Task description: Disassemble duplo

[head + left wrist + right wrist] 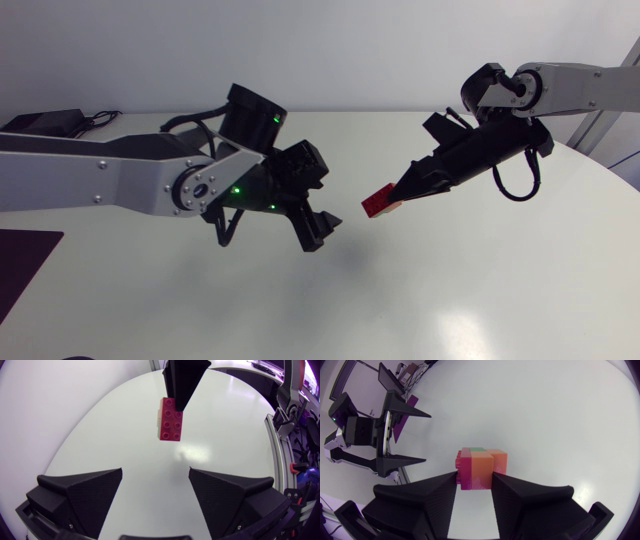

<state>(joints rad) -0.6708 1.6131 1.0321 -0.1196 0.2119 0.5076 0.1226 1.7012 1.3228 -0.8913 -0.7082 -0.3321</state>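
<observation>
A small duplo stack (379, 203) hangs above the white table (470, 290), and my right gripper (399, 194) is shut on it. In the right wrist view the stack (481, 466) shows a red brick, a green layer and an orange brick, pinched between the two black fingers (522, 494). My left gripper (320, 232) stands open a short way left of the stack, facing it. In the left wrist view its broad fingers (85, 491) are spread wide, and the red studded stack (170, 419) hangs ahead of them from my right gripper (182, 382).
A black box with cables (45, 122) lies at the table's back left. A dark purple mat (25, 262) lies at the left edge. My left gripper (395, 435) appears beyond the stack in the right wrist view.
</observation>
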